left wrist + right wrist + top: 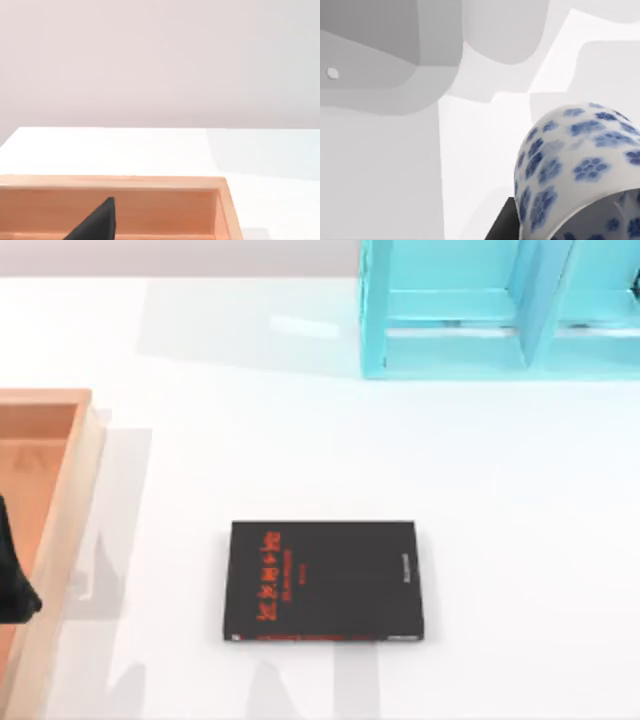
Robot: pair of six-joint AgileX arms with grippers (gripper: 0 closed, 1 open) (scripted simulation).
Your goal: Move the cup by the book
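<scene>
Nearest to us on the white table (520,500), the book (325,580) lies flat a little left of centre, black cover up, red lettering running along its left part and a red strip along its near edge.

At the far left edge of the top view we catch a dark piece of our left arm over the wooden tray (60,500), low and tucked in. From the left wrist view we look across the tray (150,182) towards the far side of the table, with one dark finger (97,222) of the left gripper poking up over the tray's inside. Whether that gripper is spread or closed, we cannot tell.

Now the right wrist view: the cup (580,165) sits right up against the camera, white with blue blossoms, tilted, its rim turned towards the lens. A dark finger (505,225) of our right gripper presses against its wall, so we read the right gripper as clamped on the cup, holding it off the table. Pale grey shapes lie behind it.

Farthest away, the turquoise shelf (500,310) stands at the table's far right.
</scene>
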